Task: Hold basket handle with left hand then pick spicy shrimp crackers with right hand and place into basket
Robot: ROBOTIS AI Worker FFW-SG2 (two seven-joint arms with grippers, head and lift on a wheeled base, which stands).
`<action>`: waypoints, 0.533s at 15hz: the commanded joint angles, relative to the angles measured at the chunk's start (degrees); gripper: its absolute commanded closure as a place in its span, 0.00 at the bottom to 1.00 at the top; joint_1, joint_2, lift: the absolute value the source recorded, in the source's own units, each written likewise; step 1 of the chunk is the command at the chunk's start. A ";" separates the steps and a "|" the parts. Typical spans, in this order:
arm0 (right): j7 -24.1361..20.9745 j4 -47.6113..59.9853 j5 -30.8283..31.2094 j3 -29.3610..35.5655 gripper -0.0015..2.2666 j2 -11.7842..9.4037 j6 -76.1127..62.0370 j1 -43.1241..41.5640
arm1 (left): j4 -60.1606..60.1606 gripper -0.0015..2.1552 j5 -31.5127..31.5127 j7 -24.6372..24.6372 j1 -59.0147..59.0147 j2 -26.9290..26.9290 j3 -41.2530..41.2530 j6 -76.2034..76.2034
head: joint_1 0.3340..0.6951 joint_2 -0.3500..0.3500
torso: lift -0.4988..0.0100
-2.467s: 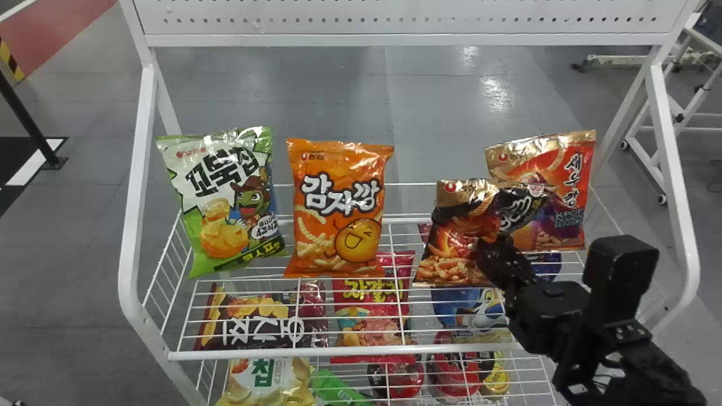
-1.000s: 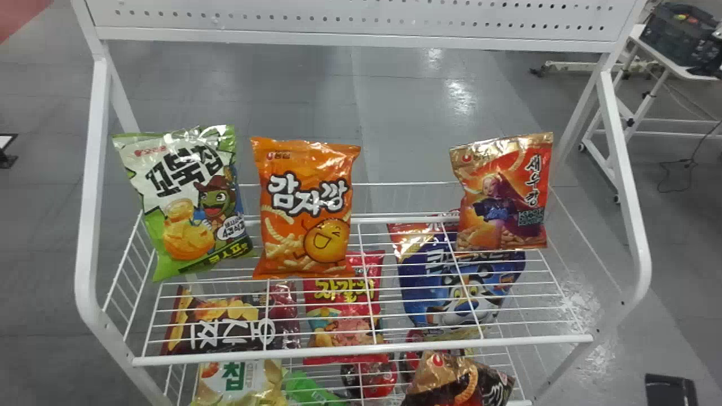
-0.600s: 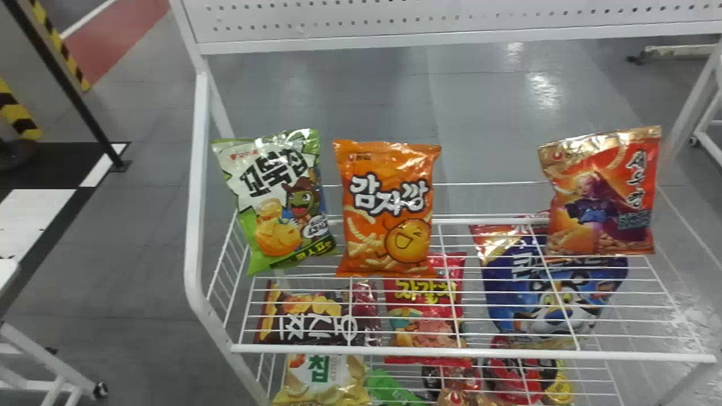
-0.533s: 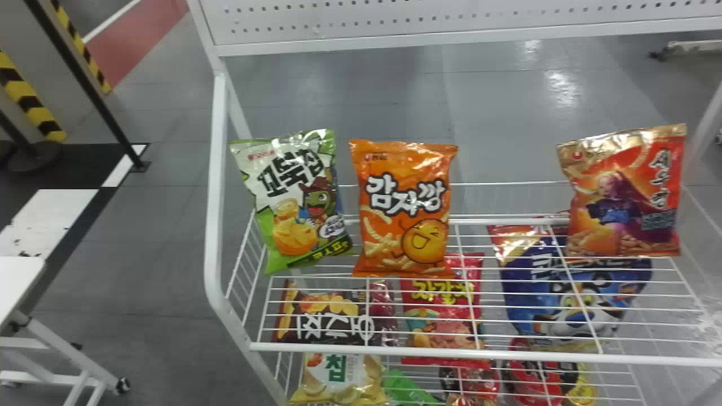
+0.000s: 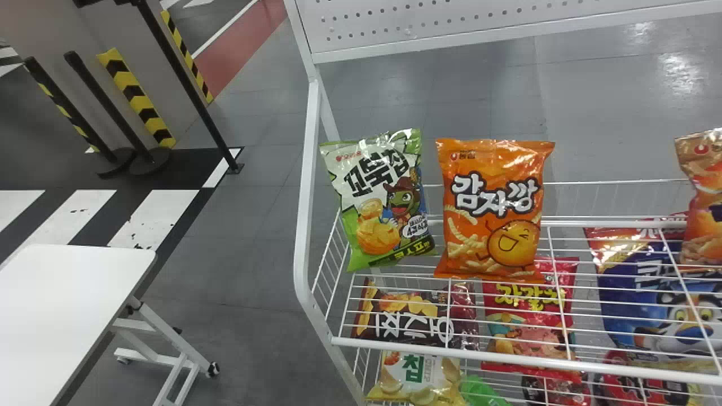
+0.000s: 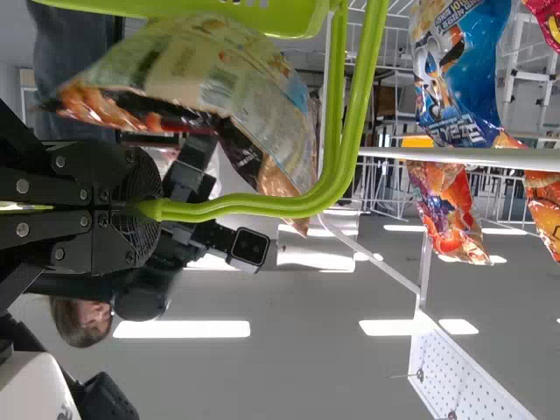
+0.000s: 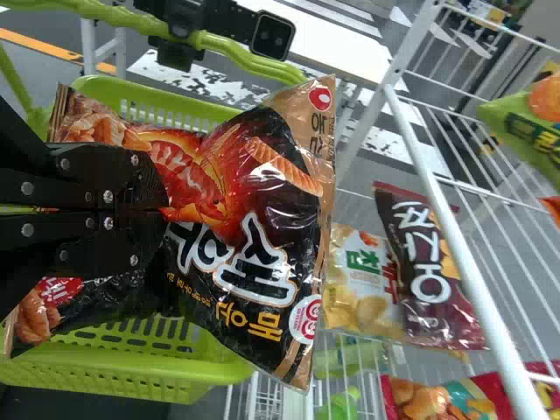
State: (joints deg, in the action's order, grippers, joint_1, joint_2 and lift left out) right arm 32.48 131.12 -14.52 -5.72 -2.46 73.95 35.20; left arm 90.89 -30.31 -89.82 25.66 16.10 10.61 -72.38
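In the left wrist view my left gripper (image 6: 144, 210) is closed around the green basket handle (image 6: 262, 206), and the basket (image 6: 245, 12) shows at the edge. The spicy shrimp crackers, a black and red bag with gold ends, show their pale back (image 6: 192, 74) beside the handle. In the right wrist view my right gripper (image 7: 164, 210) pinches that bag (image 7: 254, 219) near its middle, and the bag's far side is hidden. The green basket (image 7: 131, 372) lies behind the bag in that view, partly covered by it. I cannot tell whether bag and basket touch.
A white wire rack (image 5: 307, 197) holds a green bag (image 5: 383, 203), an orange bag (image 5: 493, 208) and, at the right edge, a red-gold bag (image 5: 702, 197). More snacks lie on lower shelves. A white table (image 5: 67, 304) stands at the left.
The head view has turned left, so the rack sits farther right in it. The black bag and right gripper have moved from the rack's top shelf, down past its front, to the basket.
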 commanded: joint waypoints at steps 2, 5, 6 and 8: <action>0.04 -4.20 0.02 -1.75 0.46 -0.26 -0.68 -1.45 | 0.17 0.99 -0.27 -0.74 0.00 -0.01 0.02 0.00 | 1.00 1.00 | 0.96; 0.04 -5.08 -0.86 -1.83 0.00 -0.35 -4.20 -1.45 | 0.26 0.99 -0.27 -0.74 0.18 0.08 0.02 0.00 | 1.00 1.00 | 0.96; 0.04 -4.82 -1.30 -1.66 0.01 -0.35 -5.08 -1.37 | 0.26 0.99 -0.27 -0.74 0.18 0.08 0.02 0.00 | 1.00 1.00 | 0.96; 0.04 -4.12 -1.65 -1.31 0.03 -0.35 -6.83 -1.37 | 0.26 0.99 -0.36 -0.74 0.27 0.08 0.02 0.00 | 1.00 1.00 | 0.96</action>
State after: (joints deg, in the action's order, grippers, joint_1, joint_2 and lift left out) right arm 32.52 126.51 -15.88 -7.25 -2.81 68.43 33.83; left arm 91.14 -30.64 -89.82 25.85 16.17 10.63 -72.40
